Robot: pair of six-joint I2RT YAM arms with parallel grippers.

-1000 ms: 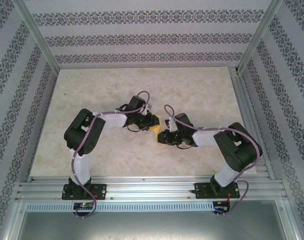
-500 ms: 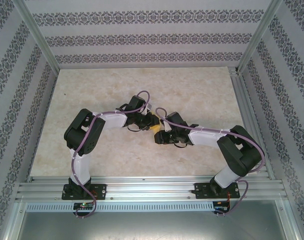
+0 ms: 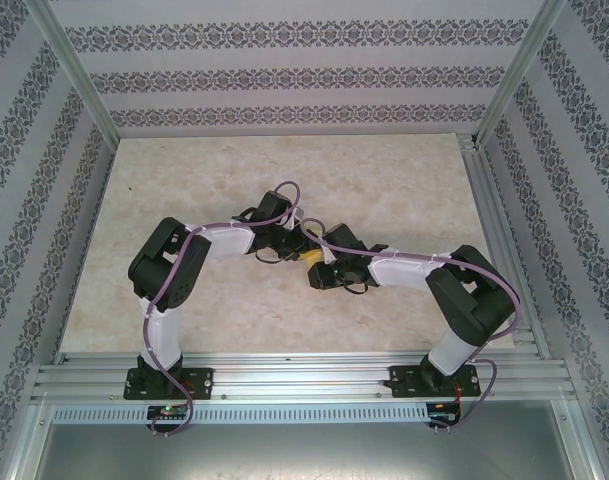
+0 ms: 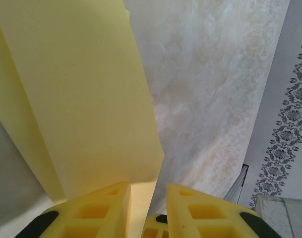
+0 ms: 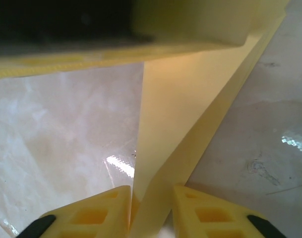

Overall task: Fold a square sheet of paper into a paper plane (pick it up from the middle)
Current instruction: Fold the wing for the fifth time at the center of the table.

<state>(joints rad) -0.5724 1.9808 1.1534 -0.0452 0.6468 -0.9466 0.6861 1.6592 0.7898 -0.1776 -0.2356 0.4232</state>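
Paper (image 4: 81, 99), light and floppy, lies at the part-open fingers of left gripper (image 4: 147, 210) and right gripper (image 5: 151, 210); probably best held near its creases.

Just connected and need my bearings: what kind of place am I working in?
Probably a purpose-built test booth, not a home: aluminium frame, patterned wall panels on three sides, and a marble-look tabletop.

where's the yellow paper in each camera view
top external: paper, a small yellow patch just below the middle of the picture.
left wrist: paper covers the upper left and runs down into the left gripper.
right wrist: paper is a folded strip rising from the right gripper to the upper right.
shared landmark: the marbled table top.
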